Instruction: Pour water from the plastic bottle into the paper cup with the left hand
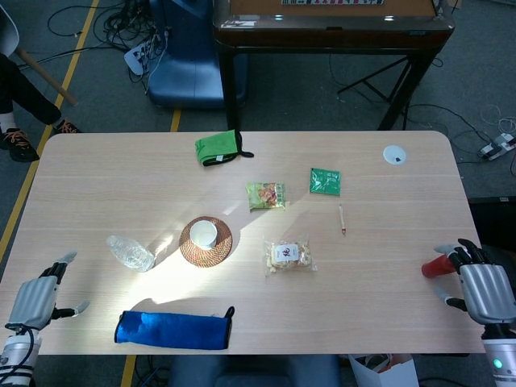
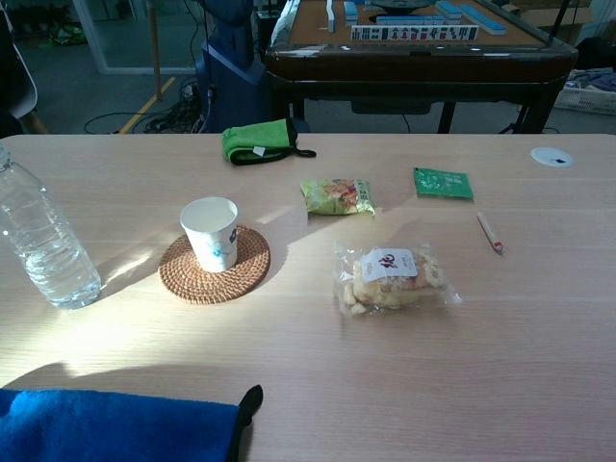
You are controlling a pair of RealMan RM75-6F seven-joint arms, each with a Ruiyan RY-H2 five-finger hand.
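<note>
One bottle stands upright near the left edge of the worktop, probably put there so the left robot hand can reach it. One paper cup stands upright on one round woven coaster, just to the right of the bottle, so I judge the pouring needs only a short move. The left robot hand hangs beside the near left corner with its fingers spread, and it holds nothing. The right robot hand is at the right edge; its fingers touch one red object, but I cannot tell if it grips. Three snack packets lie near the middle, also one pencil, one green cloth and one blue pouch.
</note>
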